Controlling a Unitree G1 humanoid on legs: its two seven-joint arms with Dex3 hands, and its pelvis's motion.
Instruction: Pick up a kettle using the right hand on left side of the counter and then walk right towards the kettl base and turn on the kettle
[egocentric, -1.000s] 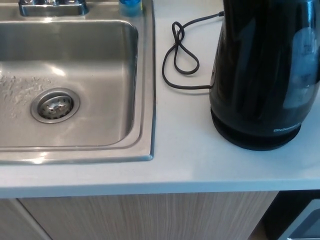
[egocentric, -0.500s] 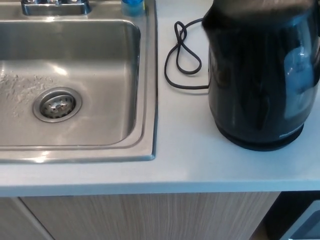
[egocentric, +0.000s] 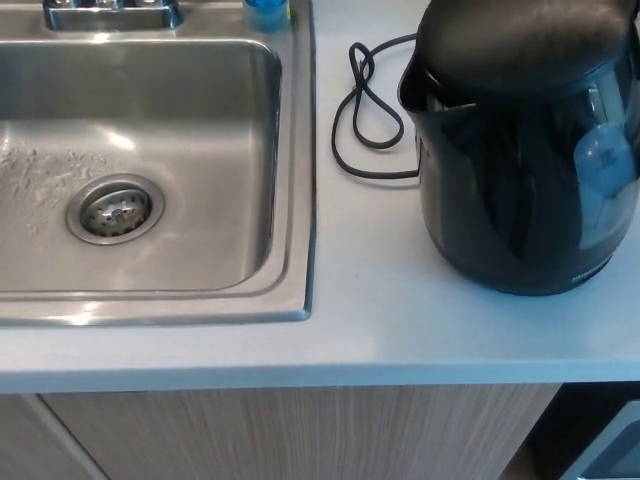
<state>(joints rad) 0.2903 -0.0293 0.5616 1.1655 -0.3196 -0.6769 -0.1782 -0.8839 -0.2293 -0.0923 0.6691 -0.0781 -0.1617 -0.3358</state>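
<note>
On the counter (egocentric: 370, 330) to the right of the sink (egocentric: 150, 170), the black kettle (egocentric: 520, 160) now shows its whole lid and spout rim, where a second ago only its lower body and the darker disc of the base under it were in the picture. It has tilted: the separate ring of the base barely shows beneath it, and whether it is seated cannot be told, as the contact itself is hidden. Half a second ago the kettle was blurred with motion; now it is sharp and is still being moved. Its coiled black cord (egocentric: 365, 110) lies looped just beside it on the sink side, in the same place throughout. Neither hand is in the picture, so nothing can be said of the fingers or of where things lie relative to them; whether the right hand grips the handle beyond the right edge cannot be told. The judgement is that placing is not yet done and the switch remains.
</note>
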